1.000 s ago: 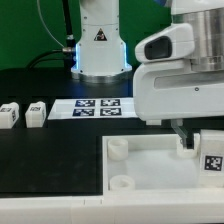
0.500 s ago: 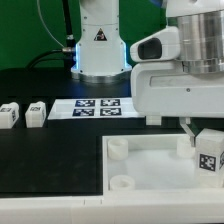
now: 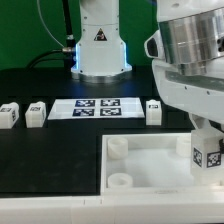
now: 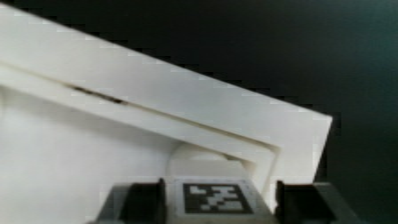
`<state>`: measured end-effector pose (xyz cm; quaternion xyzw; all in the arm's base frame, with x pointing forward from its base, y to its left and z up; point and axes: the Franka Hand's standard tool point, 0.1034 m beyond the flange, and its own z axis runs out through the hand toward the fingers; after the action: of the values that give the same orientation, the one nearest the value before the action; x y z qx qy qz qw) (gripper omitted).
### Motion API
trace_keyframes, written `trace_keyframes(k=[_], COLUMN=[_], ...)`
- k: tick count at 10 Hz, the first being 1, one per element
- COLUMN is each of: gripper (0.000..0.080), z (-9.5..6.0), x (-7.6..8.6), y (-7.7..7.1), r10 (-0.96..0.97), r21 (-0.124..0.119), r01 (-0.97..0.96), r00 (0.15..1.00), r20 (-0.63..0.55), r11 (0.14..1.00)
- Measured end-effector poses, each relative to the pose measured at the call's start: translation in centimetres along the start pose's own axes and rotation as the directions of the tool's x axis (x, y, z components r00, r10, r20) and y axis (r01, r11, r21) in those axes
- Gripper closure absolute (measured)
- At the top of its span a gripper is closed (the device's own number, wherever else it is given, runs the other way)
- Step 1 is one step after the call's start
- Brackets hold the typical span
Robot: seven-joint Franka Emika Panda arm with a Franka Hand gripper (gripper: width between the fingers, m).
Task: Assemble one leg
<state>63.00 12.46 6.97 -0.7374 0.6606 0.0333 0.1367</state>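
My gripper [image 3: 207, 140] is shut on a leg [image 3: 207, 150], a small white block with a black-and-white tag, and holds it over the exterior view's right side of the large white tray-like piece [image 3: 140, 168]. In the wrist view the leg's tag [image 4: 215, 196] sits between the two dark fingers [image 4: 135, 202], above the tray's corner [image 4: 214, 150]. Three more legs rest on the black table: two at the exterior view's left [image 3: 10, 114] [image 3: 36, 112] and one [image 3: 153, 110] beside the marker board.
The marker board [image 3: 98, 107] lies on the table in front of the arm's white base [image 3: 98, 45]. The tray piece has round corner sockets [image 3: 117, 149] [image 3: 120, 182] on its left side.
The arm has turned in place, uncovering the leg beside the marker board. The held leg has stayed at the same height over the tray's right side, its tag still facing the camera.
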Motion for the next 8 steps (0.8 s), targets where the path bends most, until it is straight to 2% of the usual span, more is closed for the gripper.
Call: trace_keyframes(k=[1,4,5,6,7,8], gripper=[0.0502,0.0498,0.0276,0.0276,0.0177,0.0158], z=[0.07,0.09,0.10,0.04,-0.25,-0.50], x=[-0.02,-0.10,-0.09,0.01,-0.01,0.05], y=[0.01,0.04,0.04,0.16,-0.14,-0.54], r10=[0.100,0.045,0.043,-0.128,-0.289,-0.462], r21=[0.003,0.003,0.002,-0.019,-0.044,-0.060], r01=[-0.100,-0.045,-0.043,0.128,0.289,0.461], r00=[0.995,0.999,0.999,0.992,0.957,0.887], r20=[0.011,0.011,0.011,0.014,0.015,0.004], r11=[0.995,0.999,0.999,0.992,0.956,0.885])
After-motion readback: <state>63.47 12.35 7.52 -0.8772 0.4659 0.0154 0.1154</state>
